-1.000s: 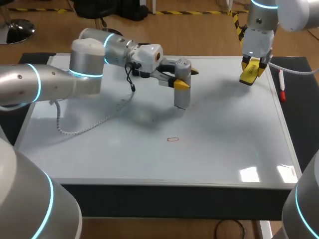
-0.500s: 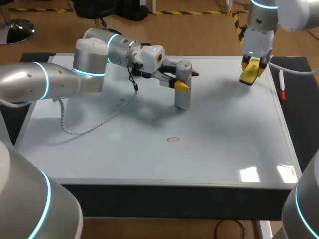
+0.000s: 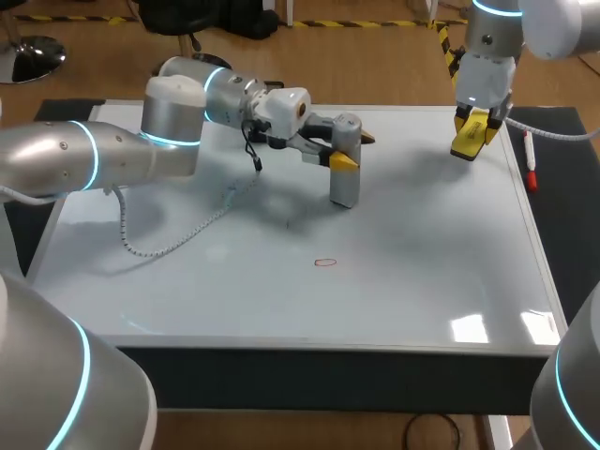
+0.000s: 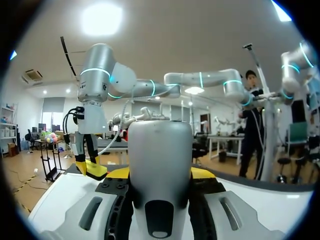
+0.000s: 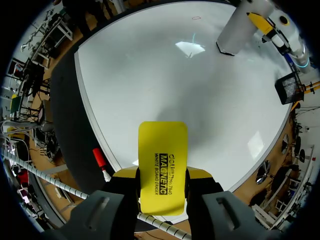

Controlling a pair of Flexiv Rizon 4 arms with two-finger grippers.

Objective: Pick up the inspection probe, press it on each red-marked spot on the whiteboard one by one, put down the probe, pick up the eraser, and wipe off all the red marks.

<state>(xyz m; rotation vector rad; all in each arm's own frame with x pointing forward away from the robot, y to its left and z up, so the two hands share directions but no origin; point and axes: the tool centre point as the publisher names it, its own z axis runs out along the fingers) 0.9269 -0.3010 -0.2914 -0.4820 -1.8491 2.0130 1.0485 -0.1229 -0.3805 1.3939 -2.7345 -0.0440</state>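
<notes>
Whiteboard (image 3: 422,281), lying flat over most of the table, is the work surface. Our left arm (image 3: 112,155) reaches in across its far-left part, and the left gripper (image 3: 352,148) is clamped on the inspection probe (image 3: 344,183), a grey upright cylinder. In the left wrist view the two yellow tips bear on opposite sides of the probe (image 4: 160,165). We hold it vertical, foot down, so that it can be pressed squarely onto a spot; whether the foot touches the surface we cannot tell. Our right arm (image 3: 492,47) hangs over the far-right corner, and the right gripper (image 3: 469,141) is closed on the yellow eraser (image 5: 162,167), which points down at the board and is clear of it. We judge that it is parked out of the way, ready for wiping. A white coiled cable (image 3: 178,234) trails from the left arm over the left part of the board. A red-capped marker (image 3: 531,164) lies just off the right edge. One small red mark (image 3: 325,263) sits near the middle, on the near side of the probe and apart from it; we see no other. We judge the pressing step to be in hand, with this mark as the target: the probe must travel toward the near edge, then descend.
</notes>
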